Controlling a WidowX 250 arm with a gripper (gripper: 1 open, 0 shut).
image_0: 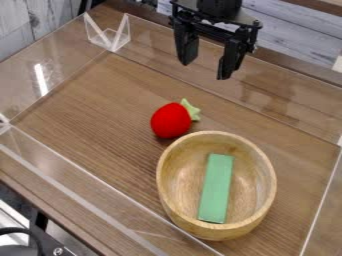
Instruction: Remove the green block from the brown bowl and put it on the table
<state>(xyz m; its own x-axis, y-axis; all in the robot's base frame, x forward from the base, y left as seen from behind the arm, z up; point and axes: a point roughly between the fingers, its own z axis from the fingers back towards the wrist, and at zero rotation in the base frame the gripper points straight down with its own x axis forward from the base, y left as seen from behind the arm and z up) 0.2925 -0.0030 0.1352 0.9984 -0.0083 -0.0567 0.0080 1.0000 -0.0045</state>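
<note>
The green block (217,187) lies flat inside the brown bowl (174,185), which sits at the front right of the table (94,105). The block runs lengthwise from the bowl's back to its front. My gripper (205,58) hangs over the back of the table, well above and behind the bowl. Its black fingers point down and stand open, with nothing between them.
A red strawberry-shaped toy (171,120) rests on the wood just behind the bowl's left rim. Clear acrylic walls (54,55) ring the tabletop, and a clear plastic stand (110,33) sits at the back left.
</note>
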